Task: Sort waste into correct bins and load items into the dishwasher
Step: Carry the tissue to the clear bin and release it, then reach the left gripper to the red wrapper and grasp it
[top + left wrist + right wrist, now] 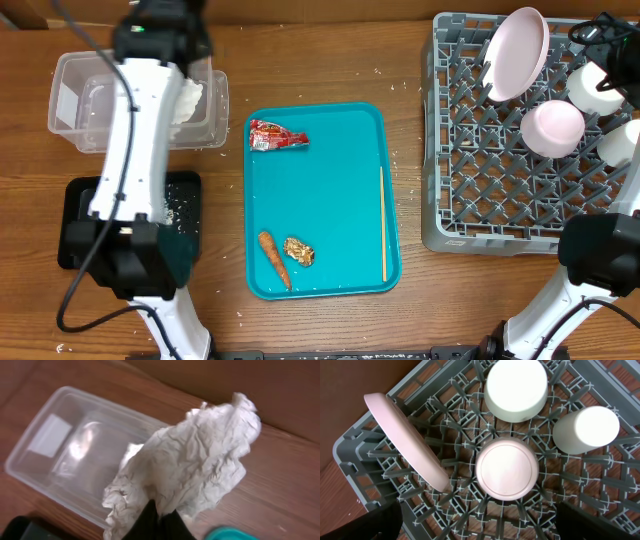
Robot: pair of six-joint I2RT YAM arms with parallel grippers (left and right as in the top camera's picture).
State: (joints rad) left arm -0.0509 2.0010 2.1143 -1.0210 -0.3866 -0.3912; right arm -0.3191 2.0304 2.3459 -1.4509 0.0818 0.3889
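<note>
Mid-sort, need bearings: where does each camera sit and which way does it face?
Overhead: above the table, facing straight down on teal tray, clear bin, dish rack; left arm, right arm show.
Left wrist: facing down past left gripper, shut on crumpled napkin, toward clear bin.
Right wrist: above dish rack, facing down on pink plate, pink bowl; right gripper open.
Shared: overhead and right wrist both show that plate.

No text, brand or number can be read in any of the views. The red wrapper point(277, 135) on the teal tray point(340, 190) carries some white print, but it is too small and blurred to make out. The white label point(49, 435) on the clear plastic bin point(95, 460) shows no letters.
</note>
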